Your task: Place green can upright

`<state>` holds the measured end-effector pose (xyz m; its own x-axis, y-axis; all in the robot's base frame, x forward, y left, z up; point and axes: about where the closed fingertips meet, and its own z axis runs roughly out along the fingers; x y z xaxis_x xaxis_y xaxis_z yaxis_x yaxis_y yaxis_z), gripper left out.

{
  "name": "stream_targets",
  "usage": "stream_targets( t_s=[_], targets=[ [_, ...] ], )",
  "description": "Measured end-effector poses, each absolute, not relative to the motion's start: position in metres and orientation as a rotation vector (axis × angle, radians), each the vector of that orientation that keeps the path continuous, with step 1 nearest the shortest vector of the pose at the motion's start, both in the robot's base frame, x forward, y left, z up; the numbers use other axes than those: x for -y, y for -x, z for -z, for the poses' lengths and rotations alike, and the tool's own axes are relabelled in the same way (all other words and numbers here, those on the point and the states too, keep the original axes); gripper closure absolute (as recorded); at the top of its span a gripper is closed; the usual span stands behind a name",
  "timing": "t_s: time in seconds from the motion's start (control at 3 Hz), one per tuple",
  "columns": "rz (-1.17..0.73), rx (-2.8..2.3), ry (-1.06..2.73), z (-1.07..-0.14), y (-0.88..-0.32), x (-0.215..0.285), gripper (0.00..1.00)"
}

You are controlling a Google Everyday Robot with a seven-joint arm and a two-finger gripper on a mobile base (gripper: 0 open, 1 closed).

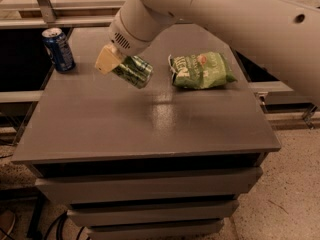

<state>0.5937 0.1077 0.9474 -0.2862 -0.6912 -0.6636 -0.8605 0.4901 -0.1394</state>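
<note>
Above the back-left quarter of the grey table point(150, 129): gripper point(119, 65), with one cream finger pad point(107, 60) showing on the side nearer the table's left edge and the other finger hidden behind the load. Closed around the green can point(135, 72).

Green can: clamped near one end, body tilted, neither upright nor flat, free end slanting down toward the table's front and right. Appears clear of the table top, though the gap beneath cannot be judged with certainty.

White arm point(225, 19): reaching in from beyond the table's back-right corner, crossing over the back edge.

Blue can point(58, 49): upright at the table's back-left corner, apart from the gripper.

Green snack bag point(200, 70): lying flat on the table's back-right part, near the green can's free end, not touching.

Task status, as judged: pick-up done, can in hand and held over the table. Left to do: turning the can until one silver end faces the table top, lowering onto bare surface toward the table's middle, releasing, withdrawing. Not yet upright, not yet set down. Roughly at the midpoint.
</note>
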Motion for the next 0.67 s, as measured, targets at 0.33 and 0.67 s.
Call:
stream_targets(
  t_s=[0.33, 0.67],
  targets=[
    [-0.314, -2.095, 1.159, -0.9395, -0.5892, -0.098, 1.0],
    [-0.314, -2.095, 1.159, -0.9396, -0.5891, -0.098, 1.0]
  ],
)
